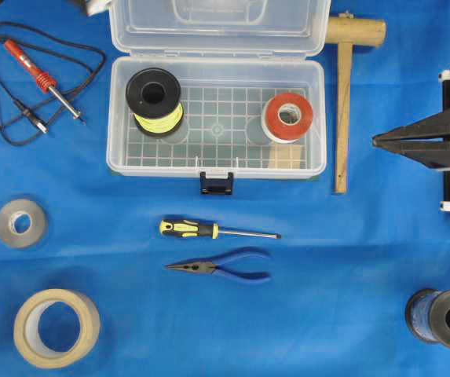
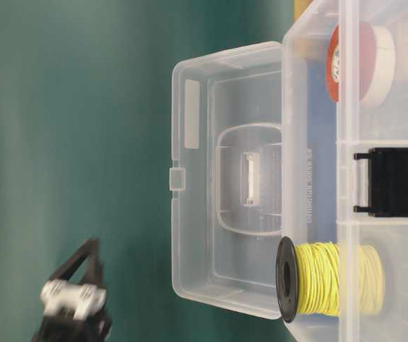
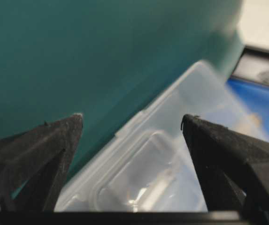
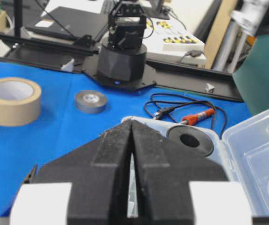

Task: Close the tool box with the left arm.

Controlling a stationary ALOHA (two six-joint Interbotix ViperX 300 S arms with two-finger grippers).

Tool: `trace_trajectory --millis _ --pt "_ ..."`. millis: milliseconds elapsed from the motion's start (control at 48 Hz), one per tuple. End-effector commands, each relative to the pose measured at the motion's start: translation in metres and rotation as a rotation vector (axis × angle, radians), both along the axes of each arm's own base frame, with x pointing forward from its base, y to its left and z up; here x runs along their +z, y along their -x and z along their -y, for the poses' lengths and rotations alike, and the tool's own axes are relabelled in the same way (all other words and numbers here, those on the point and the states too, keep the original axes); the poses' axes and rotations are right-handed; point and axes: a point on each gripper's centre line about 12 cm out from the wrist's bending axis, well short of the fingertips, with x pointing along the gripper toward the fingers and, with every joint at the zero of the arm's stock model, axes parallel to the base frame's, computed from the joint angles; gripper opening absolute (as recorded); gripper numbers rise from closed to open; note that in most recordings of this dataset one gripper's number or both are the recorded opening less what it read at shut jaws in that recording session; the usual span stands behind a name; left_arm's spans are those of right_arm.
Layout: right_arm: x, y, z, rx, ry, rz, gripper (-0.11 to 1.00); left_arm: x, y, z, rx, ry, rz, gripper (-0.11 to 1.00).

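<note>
Between the two black, grainy wedge fingers of my left hand (image 3: 132, 121), standing wide apart with nothing between them, the tool box (image 1: 217, 118) is showing: its clear, smooth plastic lid (image 3: 172, 154) is lying just ahead of my fingertips, with a moulded rounded recess and a small tab on its rim. Beyond the lid edge, a matte teal backdrop (image 3: 78, 56) is filling the space ahead.

Seen from overhead, the box is sitting open on the blue cloth of the counter (image 1: 327, 314), lid tipped back, a grid pattern pressed into its rectangular base and a black latch (image 1: 217, 183) hanging at its front wall. Inside it, a black spool wound with yellow wire (image 1: 155, 102) is standing at one end and a roll of red tape (image 1: 289, 117) at the other.

My right hand (image 1: 375, 141) is resting beside the box with its tapered fingers pressed together, holding nothing. Between that hand and the box, a wooden mallet (image 1: 344, 102) is lying. In front of the box, a yellow-and-black screwdriver (image 1: 209, 230) and blue-handled pliers (image 1: 225, 268) are lying. Further off are a red soldering iron (image 1: 40, 77) with a looped black cord, a grey tape roll (image 1: 20, 223), a beige tape roll (image 1: 56, 327) and a dark spool (image 1: 443, 318).
</note>
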Motion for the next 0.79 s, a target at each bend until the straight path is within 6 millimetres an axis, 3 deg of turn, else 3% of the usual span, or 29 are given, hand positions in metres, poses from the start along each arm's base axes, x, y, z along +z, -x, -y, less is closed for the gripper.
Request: trace_trajectory --millis 0,208,354,583,771 --pt "0.008 -0.003 0.0 -0.001 -0.004 0.017 0.0 0.008 -0.012 -0.021 0.023 0.015 -0.014 0.92" --pt "0.006 -0.004 0.0 -0.001 -0.005 0.008 0.0 -0.011 -0.036 -0.058 0.05 0.124 -0.177 0.92" --pt "0.004 -0.005 0.0 -0.001 -0.003 -0.003 0.0 -0.023 -0.046 -0.071 0.037 0.157 -0.315 0.92" --pt "-0.001 -0.007 0.0 -0.002 -0.002 -0.023 0.0 -0.032 -0.052 -0.069 0.008 0.221 -0.436 0.92" --pt "-0.001 -0.007 0.0 0.0 -0.002 -0.025 0.0 -0.042 -0.06 -0.049 -0.047 0.259 -0.518 0.92"
